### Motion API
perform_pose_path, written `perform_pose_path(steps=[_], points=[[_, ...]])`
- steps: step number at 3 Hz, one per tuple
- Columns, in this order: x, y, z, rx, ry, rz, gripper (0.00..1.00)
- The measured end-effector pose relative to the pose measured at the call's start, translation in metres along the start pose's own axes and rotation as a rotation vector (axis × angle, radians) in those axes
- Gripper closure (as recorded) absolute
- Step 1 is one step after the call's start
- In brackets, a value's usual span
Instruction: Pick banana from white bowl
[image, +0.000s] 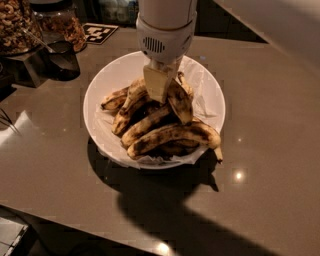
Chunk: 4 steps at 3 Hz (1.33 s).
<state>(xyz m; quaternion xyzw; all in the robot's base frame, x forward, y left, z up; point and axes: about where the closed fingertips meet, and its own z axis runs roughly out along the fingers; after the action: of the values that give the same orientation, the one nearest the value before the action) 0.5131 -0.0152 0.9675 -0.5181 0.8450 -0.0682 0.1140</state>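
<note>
The banana (179, 102) lies at the top of the heap in the white bowl (100, 82), a little right of the bowl's middle. It is thick and arched, yellow with brown-black blotches. It stands steeply, its dark tip pointing down and toward the near side, and its upper end is tucked against the pincer (161, 91).

The pincer comes straight down from above the far half of the bowl. Its pale, flat lower part touches the left side of the banana. I cannot tell whether the pincer is clamped on the fruit or merely against it. Above it sits a white round wrist housing (165, 37) with a small slotted grille on its left face.

Under and around the banana lie other overripe bananas. A long banana (172, 135) runs across the near side, its thin stem jutting over the bowl's right near rim. Darker, straighter ones (131, 102) fan toward the left. Crumpled white paper (204, 97) lines the bowl and shows most on the right.

The bowl rests on a smooth grey-brown surface (277, 150), where a broad dark shadow (165, 205) spreads on the near side. At far left stand glass jars of nuts (62, 25) and a dark container (62, 62). Just right of them lies a black-and-white patterned tag (99, 33), flat on the surface.
</note>
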Motion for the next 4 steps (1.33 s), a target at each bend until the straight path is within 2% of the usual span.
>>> perform_pose_path(steps=[2,4], points=[[-0.002,0.01,-0.028,0.031,-0.035,-0.119,1.0],[0.009,0.027,-0.055,0.007,-0.102,-0.274,1.0]])
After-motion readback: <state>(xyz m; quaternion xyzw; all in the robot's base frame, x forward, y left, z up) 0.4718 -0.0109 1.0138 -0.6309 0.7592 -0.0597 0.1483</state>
